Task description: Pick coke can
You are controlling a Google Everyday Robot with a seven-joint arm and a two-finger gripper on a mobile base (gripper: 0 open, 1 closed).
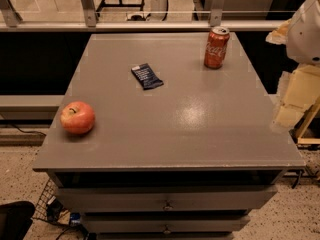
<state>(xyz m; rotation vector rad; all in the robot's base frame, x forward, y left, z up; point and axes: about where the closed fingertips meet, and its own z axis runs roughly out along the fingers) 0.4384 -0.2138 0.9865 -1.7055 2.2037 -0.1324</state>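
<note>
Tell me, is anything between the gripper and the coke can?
Nothing visible. The gripper hangs right of the table; only bare top separates it from the coke can at the back right. The packet and apple lie further left.

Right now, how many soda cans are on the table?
1: the coke can stands upright near the table's far right corner. The gripper hangs beyond the table's right edge.
</note>
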